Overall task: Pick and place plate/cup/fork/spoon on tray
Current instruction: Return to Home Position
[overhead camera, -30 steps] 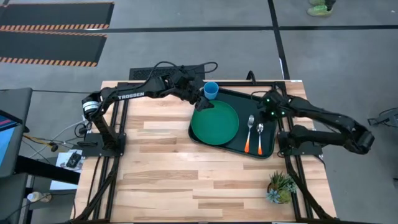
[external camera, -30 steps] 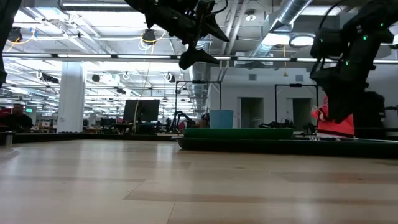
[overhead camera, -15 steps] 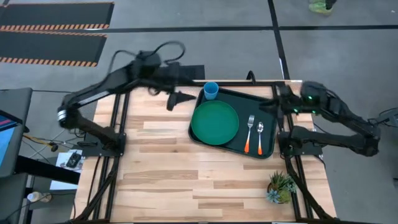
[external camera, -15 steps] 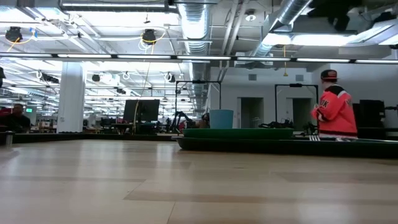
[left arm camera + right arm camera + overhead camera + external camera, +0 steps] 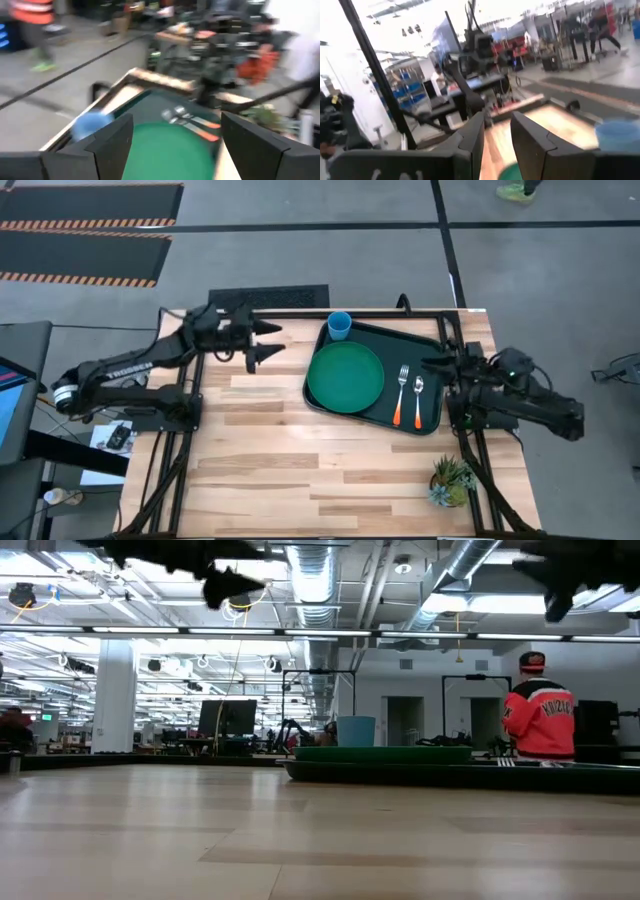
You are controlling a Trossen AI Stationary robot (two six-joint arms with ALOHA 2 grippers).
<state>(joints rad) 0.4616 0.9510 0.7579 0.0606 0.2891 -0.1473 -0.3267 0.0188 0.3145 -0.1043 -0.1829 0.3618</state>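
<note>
Though crowded, tray with plate, cup

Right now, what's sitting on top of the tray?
The tray carries the plate, the cup at a far corner, and the fork and spoon beside the plate. The tray floor beneath the plate is covered.

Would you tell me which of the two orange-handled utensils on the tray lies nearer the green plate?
The fork, the one with tines, lies nearer the plate; the spoon lies on its far side, toward the tray edge.
</note>
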